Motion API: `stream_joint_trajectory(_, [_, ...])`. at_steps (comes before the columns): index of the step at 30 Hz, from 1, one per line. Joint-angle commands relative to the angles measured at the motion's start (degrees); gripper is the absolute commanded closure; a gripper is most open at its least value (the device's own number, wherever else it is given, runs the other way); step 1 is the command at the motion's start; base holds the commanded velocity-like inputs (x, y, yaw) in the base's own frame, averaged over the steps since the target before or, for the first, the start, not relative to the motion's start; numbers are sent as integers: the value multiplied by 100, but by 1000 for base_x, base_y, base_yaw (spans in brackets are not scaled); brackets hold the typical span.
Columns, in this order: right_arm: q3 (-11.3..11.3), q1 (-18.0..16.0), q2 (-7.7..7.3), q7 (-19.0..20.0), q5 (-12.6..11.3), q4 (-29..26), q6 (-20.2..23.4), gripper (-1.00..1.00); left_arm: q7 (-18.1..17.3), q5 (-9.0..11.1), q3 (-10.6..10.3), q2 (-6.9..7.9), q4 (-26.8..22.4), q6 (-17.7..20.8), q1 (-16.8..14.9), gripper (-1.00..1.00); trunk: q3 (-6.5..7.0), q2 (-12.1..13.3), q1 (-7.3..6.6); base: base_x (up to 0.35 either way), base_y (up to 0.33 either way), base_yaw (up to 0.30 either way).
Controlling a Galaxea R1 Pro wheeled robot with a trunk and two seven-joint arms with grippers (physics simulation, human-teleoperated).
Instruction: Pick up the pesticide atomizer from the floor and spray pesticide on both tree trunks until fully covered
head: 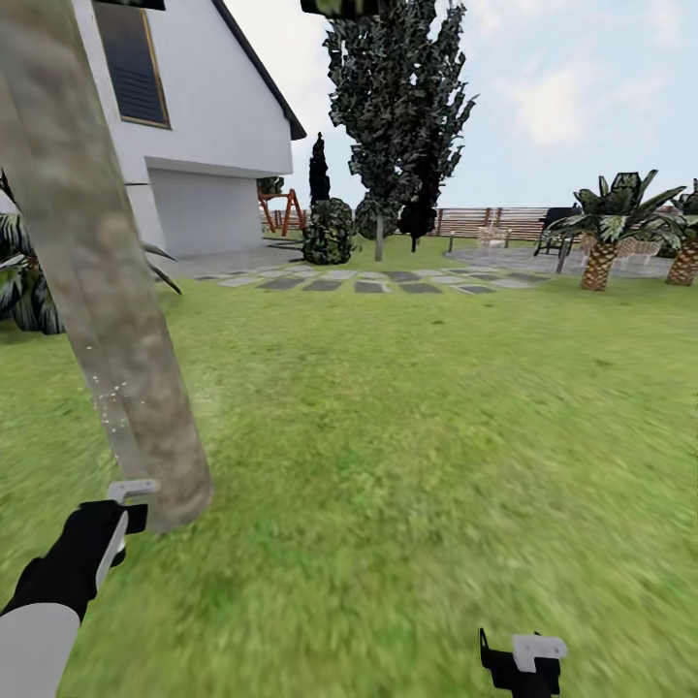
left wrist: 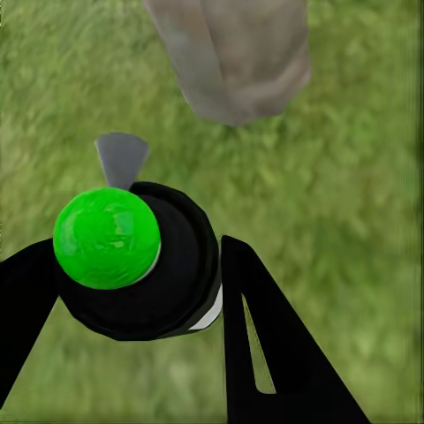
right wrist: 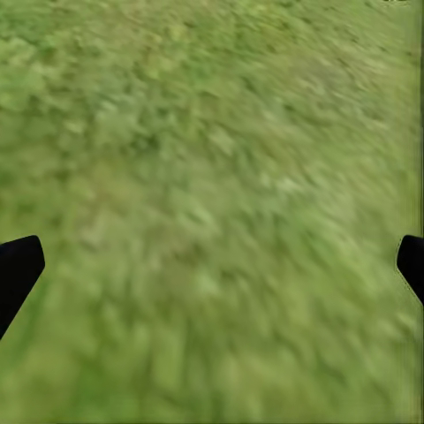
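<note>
- The left gripper (left wrist: 132, 291) has its fingers (left wrist: 265, 336) closed around the atomizer (left wrist: 141, 261), a black body with a green cap and a grey nozzle.
- The nozzle (left wrist: 121, 159) points toward the base of the trunk (head: 107, 291), which stands just ahead of the left gripper (head: 124, 504), near but apart.
- The trunk's long axis runs up and leans slightly; white pesticide (head: 111, 402) specks show only on a low patch.
- Judged from this, much of the trunk above is bare, so the spray needs to travel upward along it.
- The right gripper (right wrist: 212, 265) hangs wide open and empty over grass (right wrist: 212, 177), well away from the trunk; the left arm is nearer.
</note>
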Motion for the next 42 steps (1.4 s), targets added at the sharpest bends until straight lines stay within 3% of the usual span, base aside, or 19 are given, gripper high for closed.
stream_joint_trajectory(1, [0, 0, 0, 0, 0, 0, 0, -100, 2, -2, 1, 4, 0, 0, 0, 100, 0, 0, 0, 141, -242, 179])
stream_joint_trajectory(18, [0, 0, 0, 0, 0, 8, 0, -100, 79, 4, -3, 8, 0, 0, 0, 100, 0, 0, 0, 233, -189, 264])
stream_joint_trajectory(30, [0, 0, 0, 0, 1, 7, 0, -100, 77, 7, 2, 8, 0, 0, 0, 100, 0, 0, 0, 285, -78, 17])
stream_joint_trajectory(36, [0, 0, 0, 0, 0, 8, 0, -100, 74, 11, -18, -11, 17, 0, 0, 100, 0, 0, 0, 49, 0, 177])
stream_joint_trajectory(39, [0, 0, 0, 0, 3, 8, 0, -100, 71, 29, -13, -18, 193, 0, 0, 100, 0, 0, 0, 1, 0, 274])
stream_joint_trajectory(42, [0, 0, 0, 0, 7, 8, 0, -100, 71, 52, 6, 0, 861, -125, 0, 100, 0, 0, 0, 0, 0, 277])
